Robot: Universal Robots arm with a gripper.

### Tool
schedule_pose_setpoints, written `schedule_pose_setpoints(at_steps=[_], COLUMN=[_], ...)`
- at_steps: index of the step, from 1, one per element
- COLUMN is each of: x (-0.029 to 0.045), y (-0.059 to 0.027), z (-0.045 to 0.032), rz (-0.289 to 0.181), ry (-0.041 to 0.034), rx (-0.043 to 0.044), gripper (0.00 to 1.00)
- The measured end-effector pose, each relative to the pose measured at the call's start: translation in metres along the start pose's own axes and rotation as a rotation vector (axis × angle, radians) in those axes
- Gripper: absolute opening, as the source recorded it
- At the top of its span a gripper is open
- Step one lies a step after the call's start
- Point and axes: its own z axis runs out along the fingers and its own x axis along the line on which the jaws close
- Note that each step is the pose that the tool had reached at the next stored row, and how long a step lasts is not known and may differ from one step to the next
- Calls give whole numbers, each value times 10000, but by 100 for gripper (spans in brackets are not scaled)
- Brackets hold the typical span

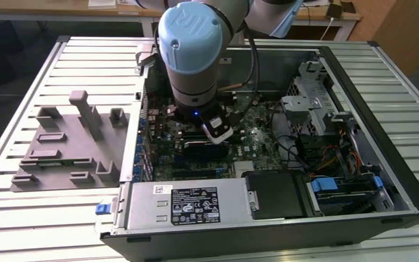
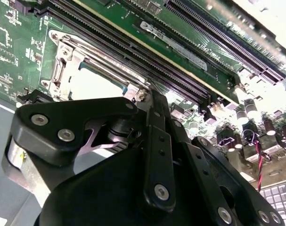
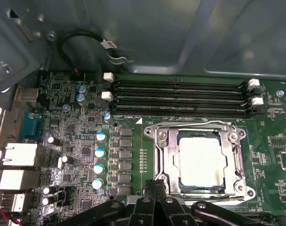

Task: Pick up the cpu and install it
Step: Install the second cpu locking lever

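Observation:
The cpu [image 3: 202, 161], a flat silvery-white square, lies inside the metal-framed socket [image 3: 161, 160] on the green motherboard [image 3: 270, 136]. It also appears as a bright patch, the cpu [image 2: 96, 85], in the second wrist view, partly hidden behind the black linkage. My gripper [image 3: 160, 190] hovers just beside the socket's edge. Its black fingers [image 3: 154, 195] stand pressed together with nothing between them. In the exterior view the arm [image 1: 195, 54] reaches down into the open computer case [image 1: 355, 131], over the middle of the board.
Black memory slots [image 3: 180, 99] run along one side of the socket. Capacitors [image 3: 100, 153] and rear ports [image 3: 15, 155] stand on another side. A drive cage [image 1: 307, 103], cables and a power supply [image 1: 187, 204] crowd the case. A grey fixture block [image 1: 71, 142] lies at the exterior view's left.

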Motion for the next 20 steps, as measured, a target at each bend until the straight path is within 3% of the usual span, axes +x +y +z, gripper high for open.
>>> schedule_pose_setpoints(at_steps=[13,20], x=[2,-7], y=[-10,40], z=[4,-145], rz=[0,0], ry=[0,0], rx=[-1,-1], gripper=[11,11])
